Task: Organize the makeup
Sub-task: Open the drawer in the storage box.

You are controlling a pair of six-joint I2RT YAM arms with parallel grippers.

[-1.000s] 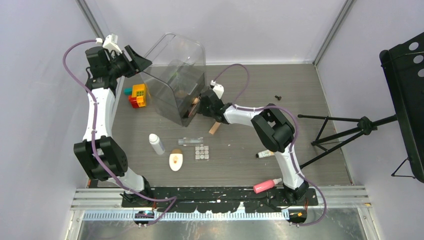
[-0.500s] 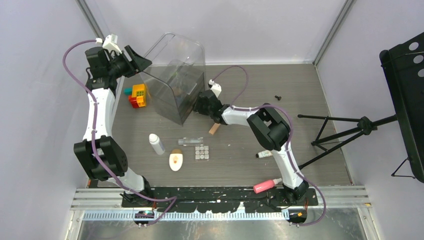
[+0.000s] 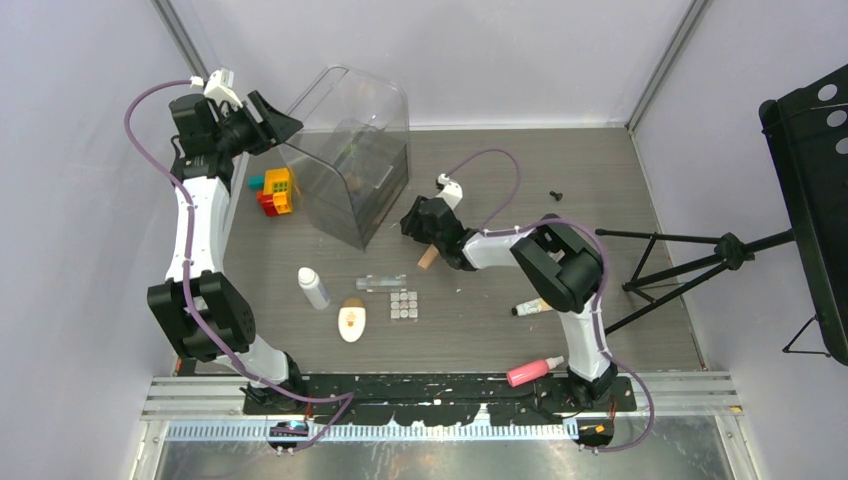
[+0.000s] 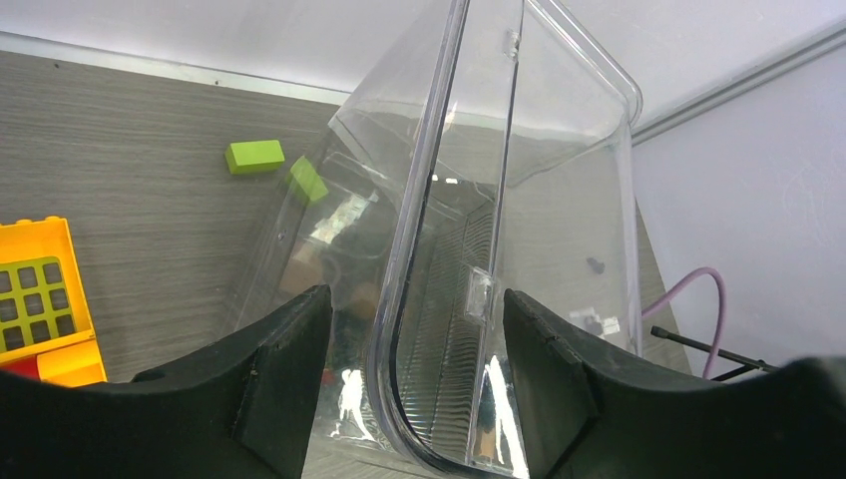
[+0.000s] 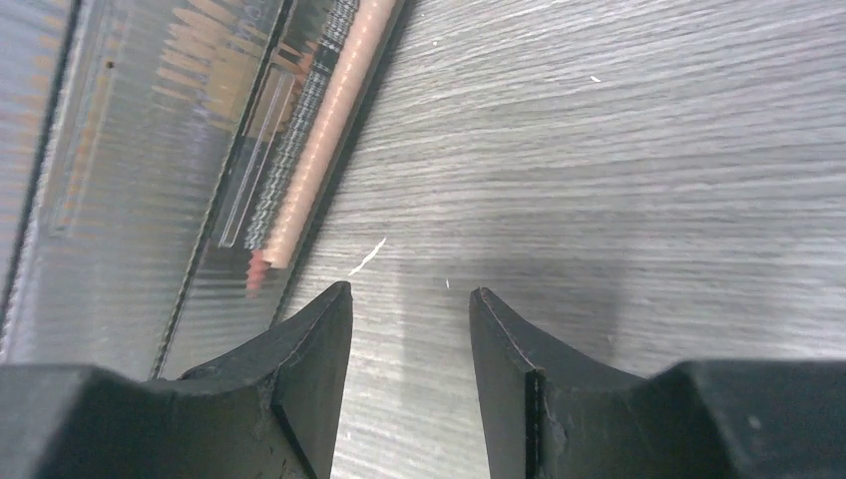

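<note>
Right gripper (image 5: 411,299) is hanging open and empty just beside the clear case (image 3: 350,165).

Left gripper (image 4: 414,297) is partly open at the tilted case's rim. White bottle (image 3: 313,288), palette (image 3: 404,305), oval compact (image 3: 351,323) and peach sponge (image 3: 429,257) are lying on the table near the case's front; the pink bottle (image 3: 533,371) is lying well apart from it.

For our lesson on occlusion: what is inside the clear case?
Dim peach-brown shapes show through the wall of the clear case. Glare and ribbed plastic hide what they are.
</note>
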